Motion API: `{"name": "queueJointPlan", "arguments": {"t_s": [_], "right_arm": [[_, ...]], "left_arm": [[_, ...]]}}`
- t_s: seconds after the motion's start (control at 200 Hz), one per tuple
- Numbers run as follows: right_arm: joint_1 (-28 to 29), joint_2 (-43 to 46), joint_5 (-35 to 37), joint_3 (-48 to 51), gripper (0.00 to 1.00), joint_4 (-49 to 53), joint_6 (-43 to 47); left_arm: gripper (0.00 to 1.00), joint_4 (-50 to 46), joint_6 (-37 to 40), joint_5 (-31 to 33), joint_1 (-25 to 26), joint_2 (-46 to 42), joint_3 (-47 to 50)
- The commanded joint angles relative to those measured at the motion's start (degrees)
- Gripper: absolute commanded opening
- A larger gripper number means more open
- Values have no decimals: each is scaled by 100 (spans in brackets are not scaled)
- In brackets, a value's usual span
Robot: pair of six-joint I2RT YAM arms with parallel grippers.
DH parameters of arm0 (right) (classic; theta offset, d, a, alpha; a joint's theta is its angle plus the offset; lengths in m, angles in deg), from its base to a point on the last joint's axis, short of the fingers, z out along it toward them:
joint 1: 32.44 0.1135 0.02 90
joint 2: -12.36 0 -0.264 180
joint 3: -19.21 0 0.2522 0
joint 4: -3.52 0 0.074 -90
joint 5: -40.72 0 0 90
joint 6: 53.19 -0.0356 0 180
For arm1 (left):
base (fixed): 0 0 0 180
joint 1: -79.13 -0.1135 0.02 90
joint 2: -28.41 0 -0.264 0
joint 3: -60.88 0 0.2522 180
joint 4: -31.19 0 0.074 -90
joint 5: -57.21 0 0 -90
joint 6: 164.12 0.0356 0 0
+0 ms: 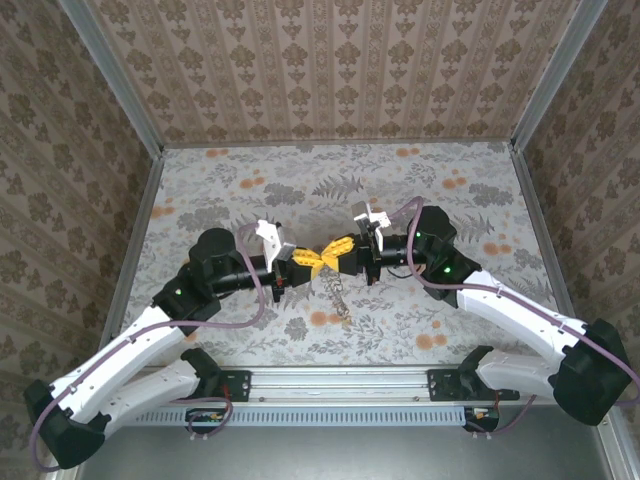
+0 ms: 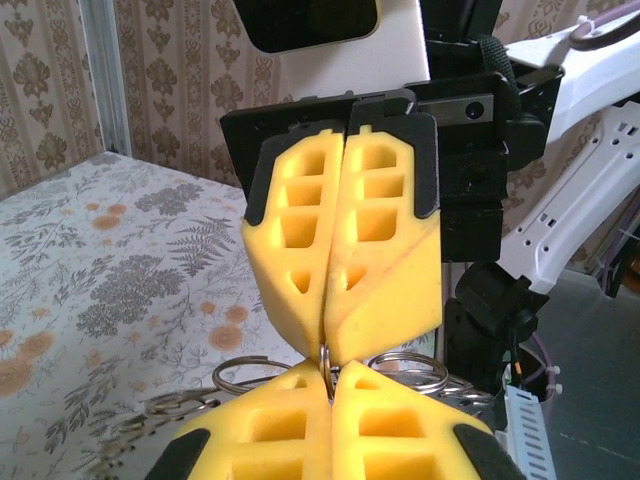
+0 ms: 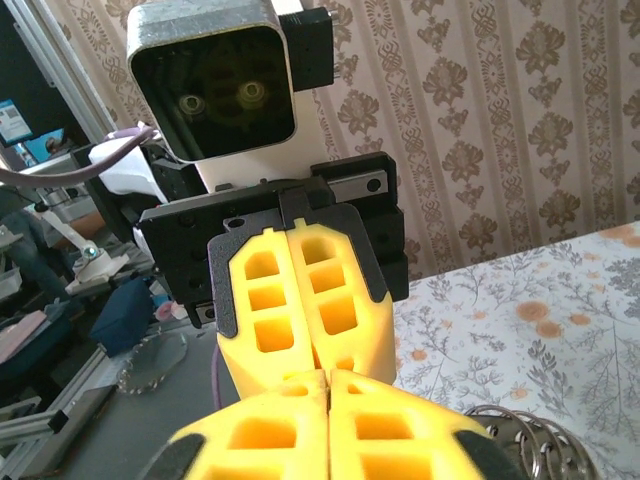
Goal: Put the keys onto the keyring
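My two grippers meet tip to tip above the middle of the table, the left gripper (image 1: 316,263) and the right gripper (image 1: 336,250). In the left wrist view my left gripper (image 2: 330,388) is shut on a thin silvery ring of the keyring (image 2: 329,364), seen edge-on. The right gripper (image 2: 327,343) is closing just opposite the left one. More rings (image 2: 250,372) and a silvery chain (image 1: 340,296) hang below the fingertips. In the right wrist view my right gripper (image 3: 328,380) faces the left gripper (image 3: 320,352), with rings (image 3: 525,440) at lower right. I cannot make out the keys.
The floral tabletop (image 1: 440,210) is walled by patterned panels on three sides. A metal rail (image 1: 330,385) runs along the near edge between the arm bases. Purple cables (image 1: 262,300) loop beside both arms.
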Motion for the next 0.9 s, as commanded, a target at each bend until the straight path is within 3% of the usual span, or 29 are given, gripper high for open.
{"name": "queueJointPlan", "arguments": {"t_s": [0.0,0.2,0.395,0.49,0.895], "right_arm": [[148,235,-272,52,0,31,240],[155,466,-241,216,0,115,476],[170,621,-54,374,7,320,553],[184,695,53,474,0,321,591],[192,865,350,612,0,343,618]], "left_arm": [[0,-15,261,60,-71,102,-248],[0,125,308,29,-135,111,-189],[0,-198,617,-154,-136,243,-378],[0,-243,672,-327,-140,297,-415],[0,-635,929,-285,-167,267,-586]]}}
